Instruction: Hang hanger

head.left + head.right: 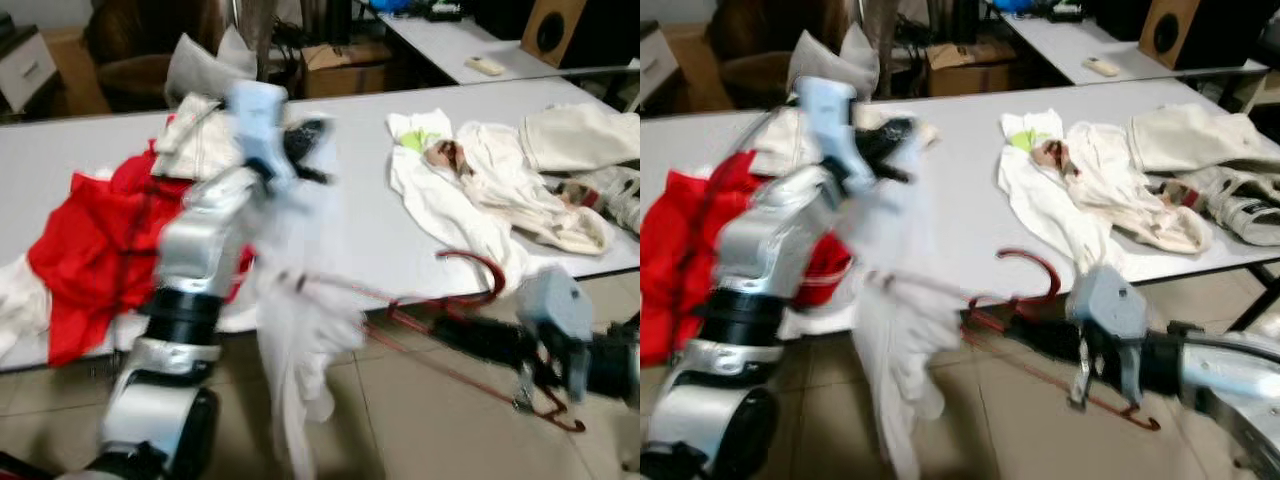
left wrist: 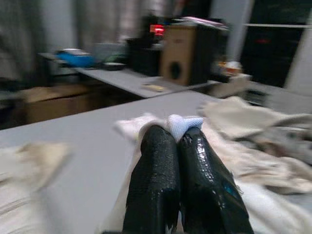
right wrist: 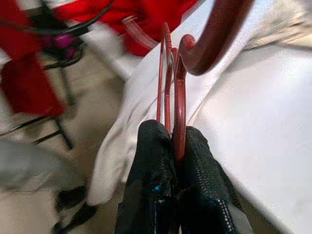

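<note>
A dark red wire hanger (image 1: 470, 290) hangs in front of the table edge, its hook curling up over the tabletop. My right gripper (image 3: 174, 141) is shut on the hanger's neck (image 3: 178, 107) just below the hook. My left gripper (image 2: 178, 134) is raised over the table and shut on a white garment (image 1: 300, 330), which drapes down past the table edge toward the floor. A fold of the white cloth (image 2: 184, 124) shows between the fingertips. The garment hangs beside the hanger's left end; the picture is blurred there.
A grey table (image 1: 360, 200) carries a red garment (image 1: 100, 240) at the left and a pile of cream clothes (image 1: 500, 180) at the right. Behind it stand another table (image 1: 450, 40), boxes and a speaker (image 1: 552, 28). Tiled floor lies below.
</note>
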Controlling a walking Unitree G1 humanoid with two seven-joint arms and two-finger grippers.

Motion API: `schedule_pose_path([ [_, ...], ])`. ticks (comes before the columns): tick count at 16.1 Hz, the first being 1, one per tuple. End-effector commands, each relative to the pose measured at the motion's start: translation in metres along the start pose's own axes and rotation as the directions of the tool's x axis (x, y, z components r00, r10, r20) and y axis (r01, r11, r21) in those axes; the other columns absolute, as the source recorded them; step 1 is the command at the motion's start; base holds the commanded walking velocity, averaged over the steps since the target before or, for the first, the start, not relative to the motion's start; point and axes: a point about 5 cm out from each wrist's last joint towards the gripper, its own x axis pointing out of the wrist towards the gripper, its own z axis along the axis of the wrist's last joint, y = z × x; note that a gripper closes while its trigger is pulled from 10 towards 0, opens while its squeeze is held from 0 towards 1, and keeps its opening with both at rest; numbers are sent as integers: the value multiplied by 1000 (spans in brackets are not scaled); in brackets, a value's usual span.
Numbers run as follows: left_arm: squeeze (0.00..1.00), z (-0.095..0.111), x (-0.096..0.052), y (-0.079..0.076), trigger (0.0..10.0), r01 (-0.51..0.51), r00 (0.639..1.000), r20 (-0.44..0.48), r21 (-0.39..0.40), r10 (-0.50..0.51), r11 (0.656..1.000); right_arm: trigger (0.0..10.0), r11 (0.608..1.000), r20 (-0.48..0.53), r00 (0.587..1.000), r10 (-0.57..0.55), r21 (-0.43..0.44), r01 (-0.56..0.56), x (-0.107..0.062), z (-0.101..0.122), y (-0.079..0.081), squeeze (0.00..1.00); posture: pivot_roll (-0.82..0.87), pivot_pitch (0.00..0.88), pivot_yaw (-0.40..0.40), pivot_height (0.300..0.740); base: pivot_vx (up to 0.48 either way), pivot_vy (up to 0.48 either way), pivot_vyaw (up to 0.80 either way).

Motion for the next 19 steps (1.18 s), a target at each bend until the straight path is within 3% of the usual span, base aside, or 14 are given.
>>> schedule_pose_path([
  [1,0,18,-6,10,10000,-30,998,60,9,30,1000,10000,999,35,999,-19,-30,20,7,6,-1,0,-159,28,41,740,319,0,0],
  [7,0,17,-18,14,10000,-69,997,42,30,68,997,10000,1000,65,998,6,-16,-5,25,6,2,0,-155,30,34,740,319,0,0],
  [19,0,18,-20,11,10000,-65,997,38,26,64,998,10000,999,52,998,30,-15,-29,28,1,3,0,-153,24,27,740,319,0,0],
])
